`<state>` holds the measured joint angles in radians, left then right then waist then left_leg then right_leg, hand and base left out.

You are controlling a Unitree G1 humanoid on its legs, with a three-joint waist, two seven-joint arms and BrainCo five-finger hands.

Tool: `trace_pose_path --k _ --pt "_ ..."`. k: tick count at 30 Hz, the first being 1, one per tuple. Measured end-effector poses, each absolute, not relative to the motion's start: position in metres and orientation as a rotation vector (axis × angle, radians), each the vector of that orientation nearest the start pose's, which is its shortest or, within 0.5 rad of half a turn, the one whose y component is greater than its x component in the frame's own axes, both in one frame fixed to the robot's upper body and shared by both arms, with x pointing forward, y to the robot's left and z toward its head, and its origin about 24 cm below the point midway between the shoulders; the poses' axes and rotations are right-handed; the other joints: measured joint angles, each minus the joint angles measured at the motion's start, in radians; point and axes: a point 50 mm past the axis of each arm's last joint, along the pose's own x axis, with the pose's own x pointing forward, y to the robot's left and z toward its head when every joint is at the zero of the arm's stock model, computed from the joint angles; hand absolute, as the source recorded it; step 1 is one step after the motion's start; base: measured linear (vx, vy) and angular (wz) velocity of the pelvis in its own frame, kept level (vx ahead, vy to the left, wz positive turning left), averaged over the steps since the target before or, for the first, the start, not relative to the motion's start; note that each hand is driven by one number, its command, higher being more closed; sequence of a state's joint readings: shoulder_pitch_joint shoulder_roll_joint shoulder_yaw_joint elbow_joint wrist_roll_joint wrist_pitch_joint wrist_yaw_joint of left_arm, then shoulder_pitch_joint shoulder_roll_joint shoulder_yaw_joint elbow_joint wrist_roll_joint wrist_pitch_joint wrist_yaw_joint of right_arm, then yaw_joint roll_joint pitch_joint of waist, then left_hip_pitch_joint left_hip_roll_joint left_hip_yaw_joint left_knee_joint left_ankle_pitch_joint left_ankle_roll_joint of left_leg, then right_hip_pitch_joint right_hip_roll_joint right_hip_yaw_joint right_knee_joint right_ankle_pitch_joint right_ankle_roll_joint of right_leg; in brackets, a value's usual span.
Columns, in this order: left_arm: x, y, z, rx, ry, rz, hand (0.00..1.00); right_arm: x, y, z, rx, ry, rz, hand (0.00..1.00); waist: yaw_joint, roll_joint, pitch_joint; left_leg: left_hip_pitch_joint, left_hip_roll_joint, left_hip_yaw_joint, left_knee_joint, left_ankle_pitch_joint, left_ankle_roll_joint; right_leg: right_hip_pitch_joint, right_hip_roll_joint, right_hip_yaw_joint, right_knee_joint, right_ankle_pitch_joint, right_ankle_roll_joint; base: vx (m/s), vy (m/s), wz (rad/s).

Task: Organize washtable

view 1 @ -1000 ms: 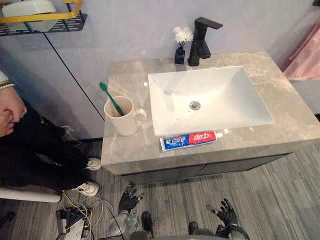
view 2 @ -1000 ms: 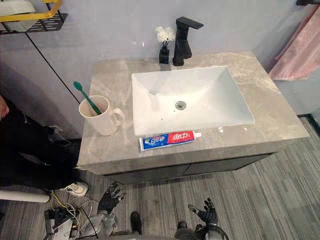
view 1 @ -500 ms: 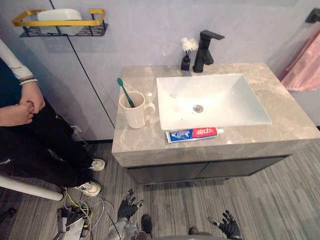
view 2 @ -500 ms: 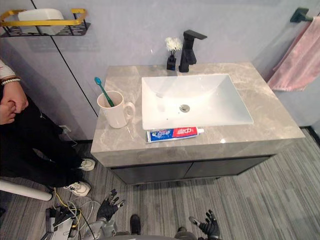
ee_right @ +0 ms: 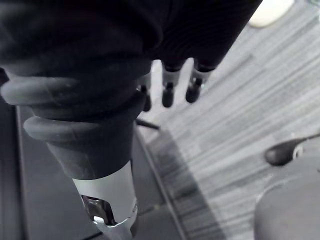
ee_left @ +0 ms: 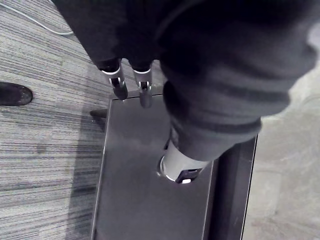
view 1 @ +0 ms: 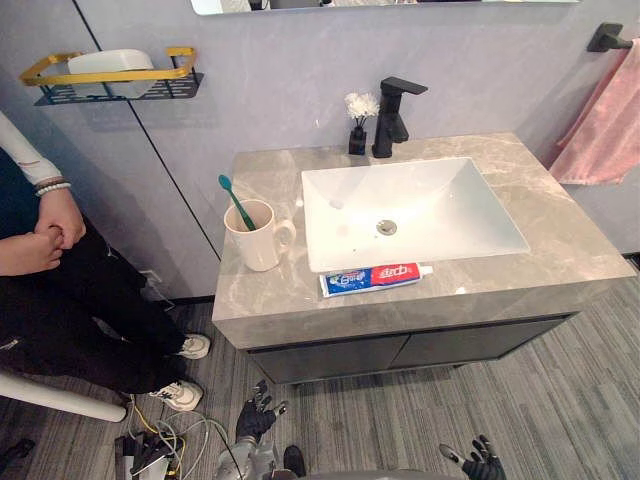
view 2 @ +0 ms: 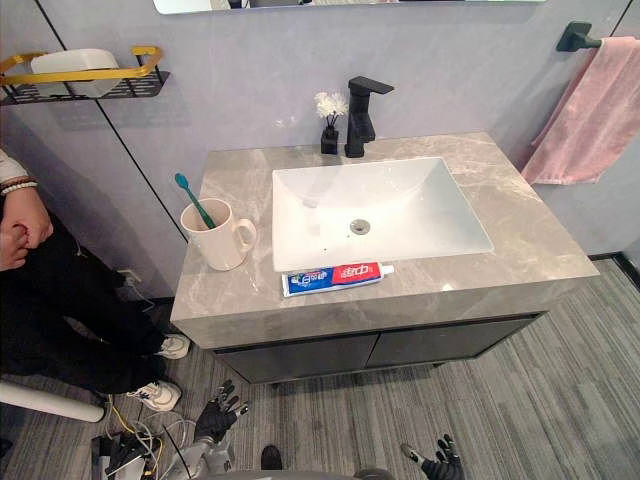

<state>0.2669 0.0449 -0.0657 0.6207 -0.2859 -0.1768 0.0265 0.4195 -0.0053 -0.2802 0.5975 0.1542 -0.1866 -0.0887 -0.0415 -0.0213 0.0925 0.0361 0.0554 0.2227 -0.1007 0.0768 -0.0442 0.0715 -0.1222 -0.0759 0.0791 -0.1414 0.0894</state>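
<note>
Your head camera has pulled back since a second ago: the whole picture has shifted, and nothing on the washtable (view 1: 560,250) has moved against anything else. A pink towel (view 2: 578,105) on its black bar now shows in full on the wall to the right. The cream mug (view 1: 258,240) stands as before on the counter left of the white sink (view 1: 440,200), just beside its rim, with the green toothbrush (view 1: 236,201) leaning in it, head up. The toothpaste tube (view 1: 375,279) lies flat along the counter's front strip, just in front of the basin, cap to the right. The black faucet (view 1: 392,118) and a small black vase of white flowers (view 1: 358,125) stand behind the sink. A person (view 1: 40,230) stands at the left, hands clasped, below the gold-railed wall shelf (view 1: 110,75).

Your left hand (view 1: 256,418) hangs low over the floor, well short of the cabinet, fingers spread and holding nothing. Your right hand (view 1: 482,462) now sits lower in view, at the bottom edge, fingers likewise loose and empty
</note>
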Motion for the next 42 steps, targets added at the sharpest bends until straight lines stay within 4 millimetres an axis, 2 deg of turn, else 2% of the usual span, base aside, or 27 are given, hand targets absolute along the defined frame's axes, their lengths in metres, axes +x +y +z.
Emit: trace_pose_path --k 4,5,7,10,13,16,17,19,21,22,26,32,36,42 --pt "0.117 0.173 -0.121 -0.207 0.701 0.204 0.0 0.051 -0.269 -0.1 0.076 0.658 -0.733 0.0 -0.006 0.0 0.0 -0.009 0.002 0.005 0.004 -0.001 -0.001 -0.014 0.003 0.006 0.006 -0.003 -0.001 0.01 0.001 -0.06" --pt "0.117 0.175 -0.12 -0.201 0.695 0.205 0.0 0.052 -0.284 -0.089 0.055 0.601 -0.784 0.0 -0.006 0.001 -0.001 -0.011 0.002 0.012 0.004 -0.002 -0.002 -0.02 0.004 0.013 0.007 -0.003 -0.001 0.05 0.005 -0.19" --pt "0.115 0.182 -0.118 -0.192 0.687 0.213 0.0 0.052 -0.329 -0.054 -0.047 0.461 -0.91 0.0 -0.008 0.001 -0.002 -0.011 -0.001 0.024 0.005 -0.001 0.002 -0.024 0.002 0.024 0.007 -0.001 0.002 0.06 0.015 -0.15" --pt "0.115 0.183 -0.118 -0.187 0.686 0.199 0.0 0.057 -0.366 -0.023 -0.125 0.334 -1.023 0.0 -0.027 -0.002 -0.004 -0.014 -0.001 0.024 0.005 -0.002 0.001 -0.024 -0.001 0.024 0.006 0.0 0.002 0.05 0.012 0.0" --pt "0.115 0.182 -0.118 -0.179 0.687 0.176 0.0 0.067 -0.384 0.007 -0.188 0.202 -1.08 0.0 -0.038 -0.002 -0.004 -0.019 0.0 0.022 0.005 -0.002 0.001 -0.026 -0.002 0.023 0.006 0.0 0.002 0.01 0.002 0.0" --pt "0.114 0.181 -0.119 -0.18 0.694 0.17 0.0 0.073 -0.392 0.028 -0.237 0.114 -1.092 0.0 -0.038 -0.001 -0.007 -0.022 0.0 0.014 0.005 -0.002 0.001 -0.025 -0.003 0.019 0.007 0.0 0.002 0.0 0.0 0.06" --pt "0.112 0.18 -0.121 -0.179 0.703 0.168 0.0 0.083 -0.395 0.042 -0.264 0.052 -1.085 0.0 -0.04 -0.005 -0.008 -0.023 -0.002 0.004 0.005 -0.001 0.002 -0.025 -0.004 0.016 0.007 0.0 0.003 -0.01 0.004 0.07" --pt "0.11 0.179 -0.123 -0.171 0.718 0.161 0.0 0.092 -0.395 0.055 -0.299 0.003 -1.062 0.0 -0.041 -0.004 -0.011 -0.024 -0.004 -0.002 0.005 -0.001 0.002 -0.023 -0.006 0.011 0.008 0.0 0.003 -0.01 0.009 0.09" --pt "0.106 0.178 -0.126 -0.166 0.739 0.155 0.0 0.115 -0.39 0.083 -0.378 -0.102 -0.956 0.0 -0.047 0.002 -0.016 -0.026 -0.009 -0.018 0.004 -0.001 0.002 -0.019 -0.012 -0.006 0.008 -0.002 0.005 -0.02 0.016 0.18" --pt "0.106 0.177 -0.126 -0.167 0.74 0.155 0.0 0.12 -0.387 0.088 -0.393 -0.123 -0.926 0.0 -0.049 0.002 -0.016 -0.027 -0.011 -0.026 0.004 -0.001 0.003 -0.018 -0.013 -0.011 0.009 -0.003 0.006 -0.04 0.008 0.25" --pt "0.103 0.17 -0.128 -0.175 0.753 0.116 0.0 0.159 -0.364 0.131 -0.524 -0.274 -0.648 0.0 -0.047 0.0 -0.016 -0.037 -0.021 -0.056 -0.002 0.008 0.008 -0.013 -0.019 -0.046 0.01 -0.006 0.012 -0.04 0.007 0.26" --pt "0.101 0.167 -0.129 -0.175 0.766 0.071 0.0 0.208 -0.327 0.161 -0.68 -0.349 -0.223 0.0 -0.027 -0.023 -0.023 -0.043 -0.034 -0.089 -0.002 0.023 0.015 0.006 -0.024 -0.088 0.005 -0.006 0.013 -0.01 0.007 0.19" --pt "0.102 0.164 -0.129 -0.163 0.762 0.03 0.0 0.225 -0.316 0.159 -0.721 -0.324 -0.085 0.0 -0.023 -0.024 -0.023 -0.05 -0.041 -0.114 -0.002 0.031 0.02 0.012 -0.029 -0.116 0.004 -0.007 0.015 -0.02 0.009 0.24" --pt "0.103 0.164 -0.128 -0.158 0.759 0.007 0.0 0.237 -0.303 0.136 -0.735 -0.219 0.059 0.0 -0.017 -0.028 -0.021 -0.067 -0.051 -0.142 -0.002 0.044 0.023 0.011 -0.036 -0.144 0.002 -0.003 0.022 -0.03 0.012 0.14"
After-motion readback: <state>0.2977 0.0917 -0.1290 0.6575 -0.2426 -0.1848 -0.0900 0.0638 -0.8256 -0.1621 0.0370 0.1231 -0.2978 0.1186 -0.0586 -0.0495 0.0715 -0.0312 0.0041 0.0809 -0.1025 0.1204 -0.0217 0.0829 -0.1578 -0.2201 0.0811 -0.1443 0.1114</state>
